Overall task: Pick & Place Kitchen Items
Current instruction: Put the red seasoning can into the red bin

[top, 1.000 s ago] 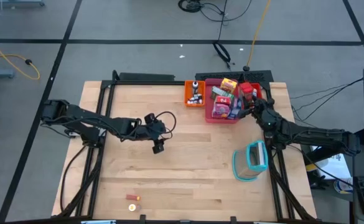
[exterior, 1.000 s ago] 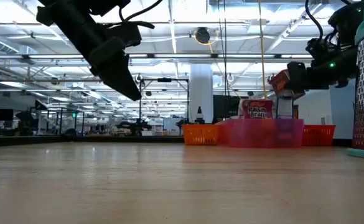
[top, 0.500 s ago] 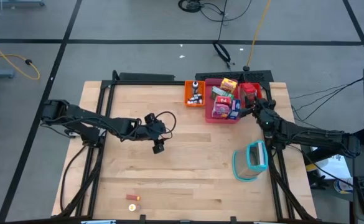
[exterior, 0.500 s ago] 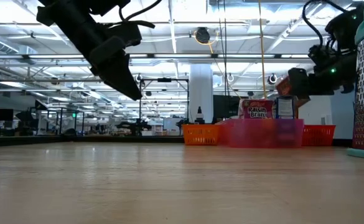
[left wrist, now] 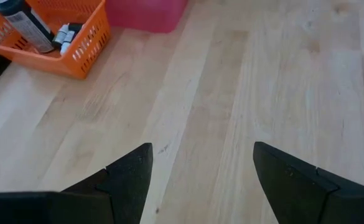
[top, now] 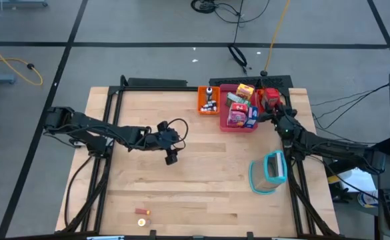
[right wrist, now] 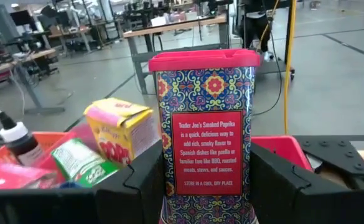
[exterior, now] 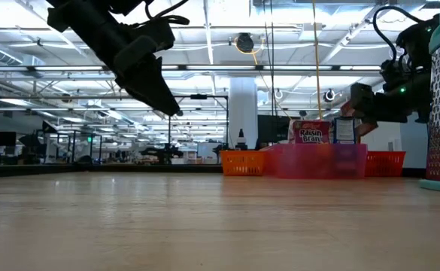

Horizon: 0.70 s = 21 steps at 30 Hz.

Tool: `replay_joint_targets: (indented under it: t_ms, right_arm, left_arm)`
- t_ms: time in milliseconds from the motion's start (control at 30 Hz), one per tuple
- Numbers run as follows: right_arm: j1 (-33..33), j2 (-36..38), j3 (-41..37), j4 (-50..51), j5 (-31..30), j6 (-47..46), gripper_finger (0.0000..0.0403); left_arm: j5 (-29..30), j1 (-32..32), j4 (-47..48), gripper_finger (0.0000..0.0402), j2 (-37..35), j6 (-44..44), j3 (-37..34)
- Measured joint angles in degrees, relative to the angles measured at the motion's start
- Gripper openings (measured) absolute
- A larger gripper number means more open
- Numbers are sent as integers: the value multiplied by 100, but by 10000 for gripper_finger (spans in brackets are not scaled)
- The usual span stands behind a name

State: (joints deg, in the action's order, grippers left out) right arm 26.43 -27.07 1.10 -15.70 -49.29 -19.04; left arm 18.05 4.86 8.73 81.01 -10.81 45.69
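Above the red tray, the right gripper pinches a paprika tin upright.

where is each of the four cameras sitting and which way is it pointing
High view: overhead, straight down on the table; both arms show.
Low view: table height, level into the room; arms enter from above.
Left wrist view: past the open left end effector at bare wood.
Right wrist view: past the right end effector holding the paprika tin.
Shared: the orange basket shows in high, low and left wrist views.
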Motion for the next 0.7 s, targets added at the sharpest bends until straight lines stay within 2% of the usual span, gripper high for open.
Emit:
replay_joint_targets:
  t_ms: [133,267,433,600,700]
  right_arm:
    - [216,-2,-4,-195,112,50,172]
    - [479,-87,-11,-155,882,-131,172]
    - [671,-554,-15,373,880,-484,172]
    - [866,-980,-21,-196,925,-406,172]
    - [977,-1220,-22,-562,1213,-385,172]
  left_arm:
    - [0,0,-4,273,0,15,0]
    - [-2,0,-4,273,0,15,0]
    - [-1,0,-4,274,0,15,0]
    - [0,0,-4,273,0,15,0]
    - [-2,4,-2,273,0,15,0]
